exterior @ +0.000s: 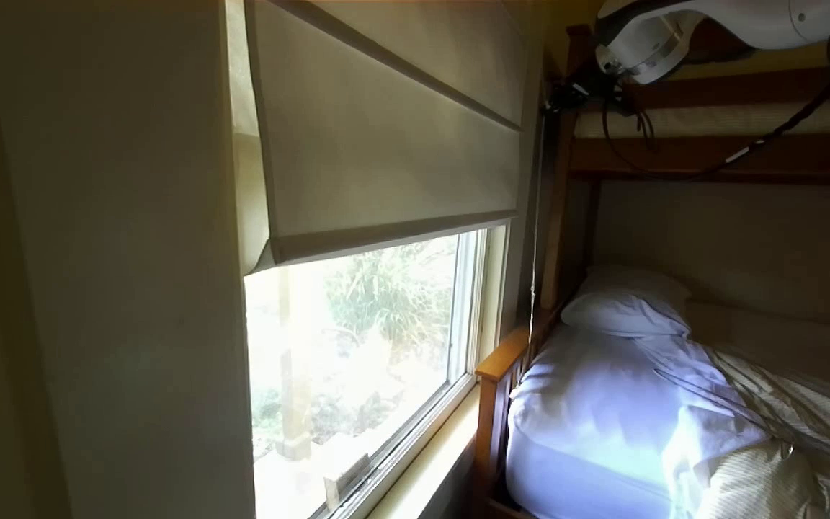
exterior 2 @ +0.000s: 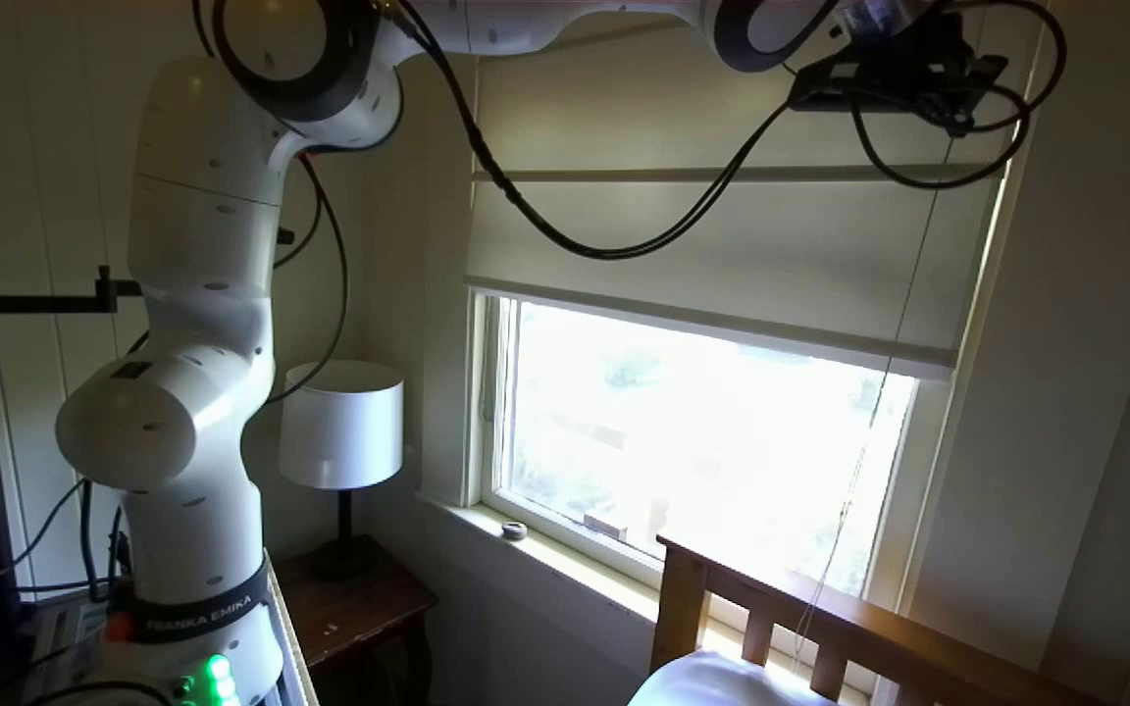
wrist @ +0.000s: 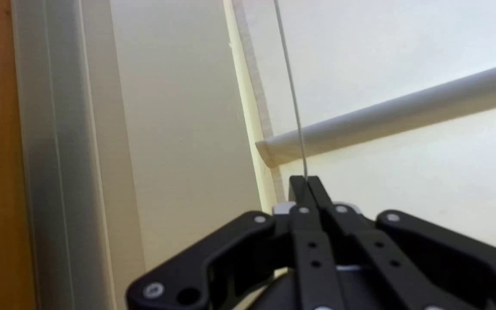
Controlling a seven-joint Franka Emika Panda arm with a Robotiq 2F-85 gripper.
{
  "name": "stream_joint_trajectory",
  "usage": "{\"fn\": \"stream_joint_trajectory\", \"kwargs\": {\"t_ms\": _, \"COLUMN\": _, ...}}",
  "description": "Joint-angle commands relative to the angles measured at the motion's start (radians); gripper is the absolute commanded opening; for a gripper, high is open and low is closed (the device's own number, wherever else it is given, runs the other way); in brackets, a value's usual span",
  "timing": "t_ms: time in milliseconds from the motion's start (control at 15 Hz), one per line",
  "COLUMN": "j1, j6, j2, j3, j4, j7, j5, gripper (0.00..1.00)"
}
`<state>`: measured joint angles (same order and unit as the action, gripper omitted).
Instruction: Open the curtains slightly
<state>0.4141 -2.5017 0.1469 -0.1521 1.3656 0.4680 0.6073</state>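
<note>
Nearest the wrist camera, the black end effector [wrist: 306, 181] is closed, its two fingertips [wrist: 296, 191] pinched together on a thin pale pull cord [wrist: 290, 73]. Both exterior views show that cord hanging down from the end effector toward the wooden bunk bed [exterior: 703, 156]. Behind it the white Panda arm [exterior 2: 202, 250] extends high across the room, with black cables [exterior 2: 614, 253] drooping from it.

Just past the end effector hangs the Roman shade [exterior 2: 722, 260], covering the upper part of the window [exterior 2: 702, 461]. It is one wide, flat sheet of plain beige fabric, dull and tan in the exterior views, almost white in the wrist view. A horizontal fold [wrist: 394, 117] crosses it like a raised rib, grayer than the cloth around it; in the wrist view this ends bluntly at the side edge, along which a narrow tan border runs. Above and below, the panels lie smooth. The hem [exterior: 386, 234] is straight, a darker band with bright daylight directly beneath. In an exterior view, a paler strip [exterior: 251, 194] shows behind the shade's near edge; whether lining or trim, I cannot tell.

Farthest off, through the glass, a spiky green bush [exterior: 390, 288] stands washed out by glare.
</note>
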Motion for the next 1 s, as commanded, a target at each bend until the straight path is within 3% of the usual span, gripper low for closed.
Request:
{"fn": "stream_joint_trajectory", "kwargs": {"t_ms": 0, "j1": 0.025, "j6": 0.026, "j2": -0.034, "j3": 0.003, "j4": 0.174, "j7": 0.042, "j5": 0.129, "gripper": 0.0}}
{"fn": "stream_joint_trajectory", "kwargs": {"t_ms": 600, "j1": 0.025, "j6": 0.092, "j2": -0.109, "j3": 0.02, "j4": 0.342, "j7": 0.188, "j5": 0.633, "gripper": 0.0}}
{"fn": "stream_joint_trajectory", "kwargs": {"t_ms": 667, "j1": 0.028, "j6": 0.114, "j2": -0.105, "j3": 0.012, "j4": 0.348, "j7": 0.184, "j5": 0.665, "gripper": 0.0}}
{"fn": "stream_joint_trajectory", "kwargs": {"t_ms": 733, "j1": -0.037, "j6": 0.058, "j2": -0.077, "j3": -0.029, "j4": 0.201, "j7": 0.143, "j5": 0.626, "gripper": 0.02}}
{"fn": "stream_joint_trajectory", "kwargs": {"t_ms": 933, "j1": -0.03, "j6": 0.086, "j2": -0.088, "j3": -0.035, "j4": 0.224, "j7": 0.149, "j5": 0.676, "gripper": 0.02}}
